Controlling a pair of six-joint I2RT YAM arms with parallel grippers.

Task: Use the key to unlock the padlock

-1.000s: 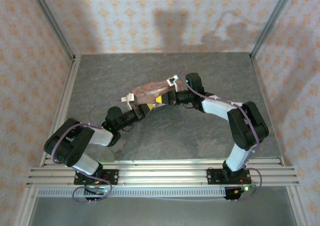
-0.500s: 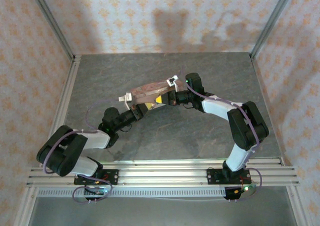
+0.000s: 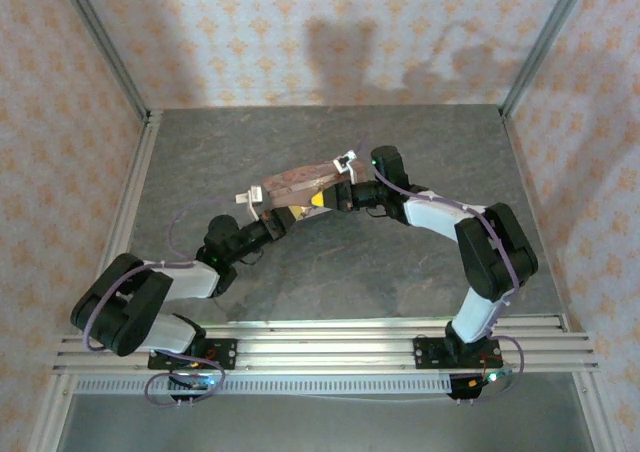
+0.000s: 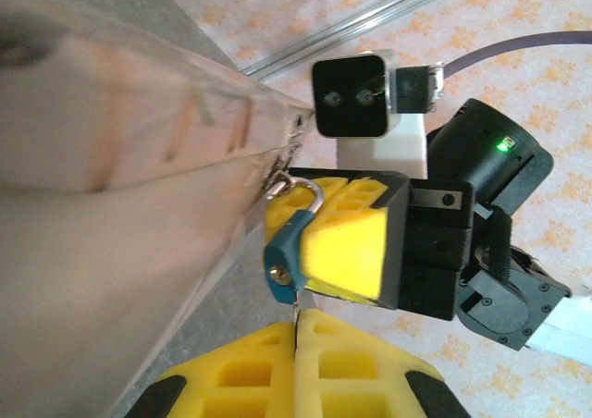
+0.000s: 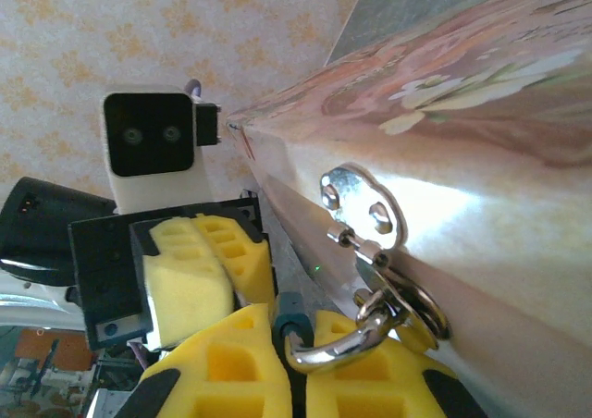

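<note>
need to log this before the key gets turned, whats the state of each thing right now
padlock: shackle looks closed, hooked through the hasp
key: pinched between pads, tip at the padlock's underside; how far in cannot be told
pink tin: lid looks shut
left gripper: shut on the key
right gripper: shut on the padlock

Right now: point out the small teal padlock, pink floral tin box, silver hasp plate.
padlock (image 4: 283, 253): left wrist view, teal body.
tin box (image 5: 462, 80): right wrist view, floral face.
hasp plate (image 5: 359, 202): right wrist view, between rivets.
</note>
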